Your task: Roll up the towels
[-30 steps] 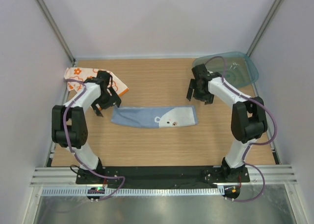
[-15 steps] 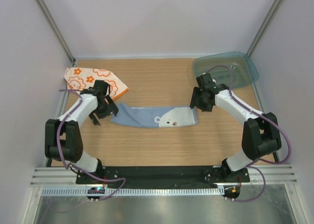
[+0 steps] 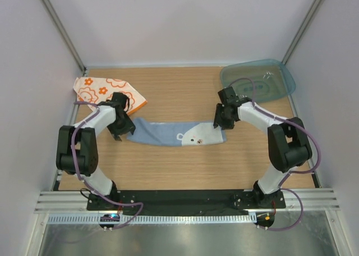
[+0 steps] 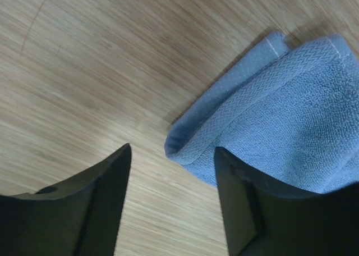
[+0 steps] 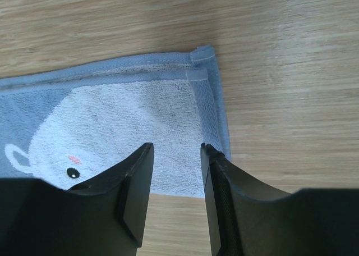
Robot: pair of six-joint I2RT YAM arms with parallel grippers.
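The light blue towel (image 3: 174, 132) lies folded in a long strip across the middle of the table. My left gripper (image 3: 121, 127) is open at its left end; in the left wrist view the towel's folded corner (image 4: 269, 110) sits just ahead of my open left gripper (image 4: 173, 177). My right gripper (image 3: 220, 120) is open over its right end; the right wrist view shows the towel's white print (image 5: 112, 132) under my open right gripper (image 5: 176, 155). The white towel with orange flowers (image 3: 104, 90) lies crumpled at the back left.
A translucent teal plastic tray (image 3: 258, 79) sits at the back right corner. White walls enclose the wooden table (image 3: 179, 93) on the left, back and right.
Both arms have come down and inward onto the ends of the blue towel. The left gripper came lower beside the blue towel's left end; the right one moved from just behind the right end down to it.
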